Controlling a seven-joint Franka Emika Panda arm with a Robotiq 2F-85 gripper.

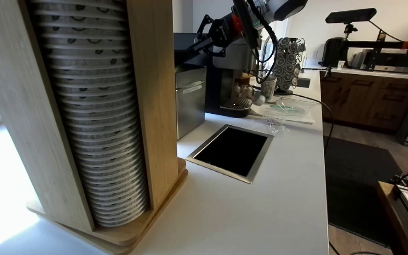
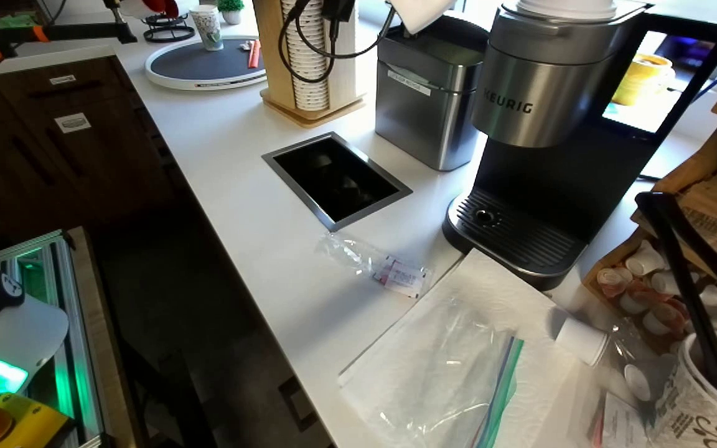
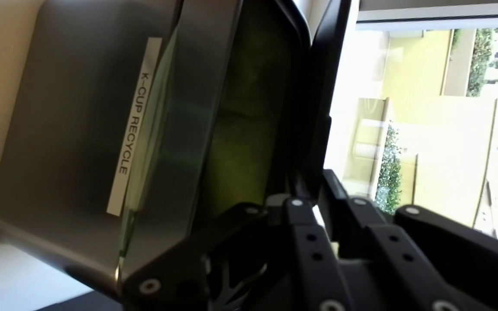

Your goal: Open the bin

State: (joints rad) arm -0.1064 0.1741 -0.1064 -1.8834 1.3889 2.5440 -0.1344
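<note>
We have, closest to us in the wrist view, a black two-fingered gripper [image 3: 314, 192]; its fingers stand narrow, with the edge of a raised black lid [image 3: 322, 95] between their tips; this lid belongs to the tall silvery brushed-metal bin [image 3: 188, 116] and tilts up from its rim, so that we see a yellow-green inside; on the bin's face we read "K-CUP RECYCLE" on a narrow white label [image 3: 132, 125].

In both exterior views we find the bin upright, set back from the long floor-side edge of the white tabletop [image 1: 282, 205]; between it and that edge lies a black rectangular opening with a silvery metal frame [image 1: 259, 159]; just beside the bin stands a silver-and-black coffee machine [image 2: 533, 87], and on its other side a pale wooden tower [image 1: 158, 106] holding stacked patterned cups with white rims [image 1: 97, 124].

Farther out, in an exterior view, we see a clear crumpled plastic wrapper [image 2: 352, 252] near the frame, a small printed packet [image 2: 402, 274] at its end; a white paper towel [image 2: 508, 292] reaches near the long edge, a clear plastic bag with a green-and-blue seal [image 2: 452, 373] on it; well back from that edge, a patterned paper cup [image 2: 694, 410] holds black tongs [image 2: 684, 286]; toward the far corner, where the tabletop's edge turns, sits a round dark tray with a white rim [image 2: 184, 65].
</note>
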